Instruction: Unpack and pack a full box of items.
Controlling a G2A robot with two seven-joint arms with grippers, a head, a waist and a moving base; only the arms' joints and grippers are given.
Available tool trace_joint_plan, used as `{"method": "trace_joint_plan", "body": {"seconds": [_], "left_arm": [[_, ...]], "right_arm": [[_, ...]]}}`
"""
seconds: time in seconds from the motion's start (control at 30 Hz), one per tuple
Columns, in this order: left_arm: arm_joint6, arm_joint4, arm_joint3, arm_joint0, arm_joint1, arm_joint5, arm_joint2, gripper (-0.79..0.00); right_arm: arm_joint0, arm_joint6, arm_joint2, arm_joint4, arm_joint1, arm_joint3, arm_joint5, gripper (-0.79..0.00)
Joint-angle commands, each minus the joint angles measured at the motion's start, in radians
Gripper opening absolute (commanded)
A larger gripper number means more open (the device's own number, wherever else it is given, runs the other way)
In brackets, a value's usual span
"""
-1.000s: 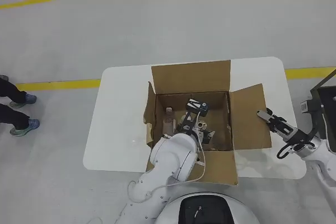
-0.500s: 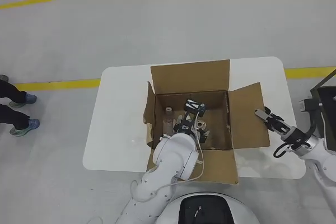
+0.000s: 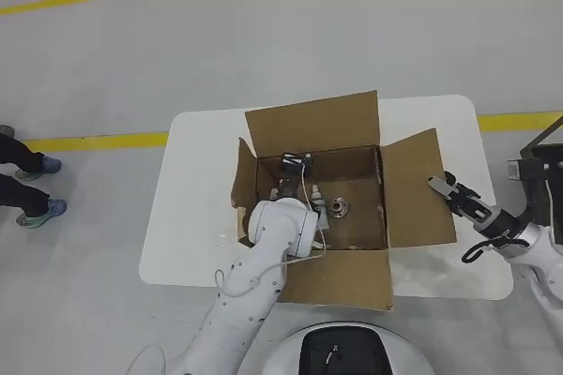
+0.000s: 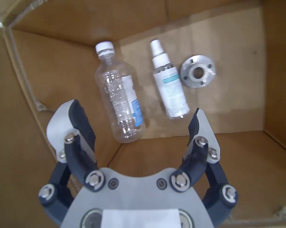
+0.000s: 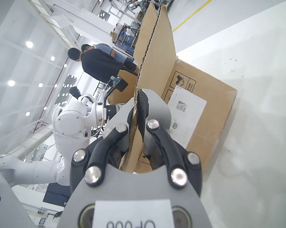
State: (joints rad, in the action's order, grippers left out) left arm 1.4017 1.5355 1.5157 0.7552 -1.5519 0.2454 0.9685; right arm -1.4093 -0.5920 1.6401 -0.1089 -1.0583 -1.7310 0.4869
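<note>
An open cardboard box [image 3: 310, 127] stands on the white table [image 3: 197, 187]. On its floor lie a clear plastic bottle [image 4: 119, 100], a white spray bottle [image 4: 170, 84] and a round metal flange [image 4: 197, 71], side by side. My left gripper [image 4: 136, 110] hangs open inside the box, above the bottom ends of the two bottles, touching neither. From above, the flange [image 3: 339, 205] shows just right of the left arm. My right gripper [image 3: 441, 183] is shut on the edge of the box's right flap [image 5: 154, 55], with the cardboard pinched between its pads.
The box's four flaps stick outward; the front one [image 3: 342, 277] overhangs towards the table's near edge. A dark rack [image 3: 558, 187] stands off the table's right end. Bare table lies left of the box and at the far right corner.
My left gripper moved left and farther back inside the box. The box turned and slid slightly left. My right gripper shifted a little farther back, still holding the flap.
</note>
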Motion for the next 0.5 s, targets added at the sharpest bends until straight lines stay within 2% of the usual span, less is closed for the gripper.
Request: {"method": "trace_joint_plan", "body": {"seconds": [0.0, 0.27, 0.47], "left_arm": [[0.013, 0.001, -0.038, -0.018, -0.004, -0.005, 0.001, 0.000], [0.013, -0.086, -0.164, -0.068, -0.019, -0.023, 0.032, 0.000], [0.009, -0.097, -0.187, -0.079, -0.021, -0.040, 0.034, 0.000]], "right_arm": [[-0.004, -0.001, 0.004, 0.006, 0.001, -0.009, 0.002, -0.785], [-0.006, -0.003, 0.017, 0.010, 0.003, -0.038, 0.021, -0.785], [-0.011, -0.003, 0.021, 0.019, 0.005, -0.054, 0.022, -0.785]]}}
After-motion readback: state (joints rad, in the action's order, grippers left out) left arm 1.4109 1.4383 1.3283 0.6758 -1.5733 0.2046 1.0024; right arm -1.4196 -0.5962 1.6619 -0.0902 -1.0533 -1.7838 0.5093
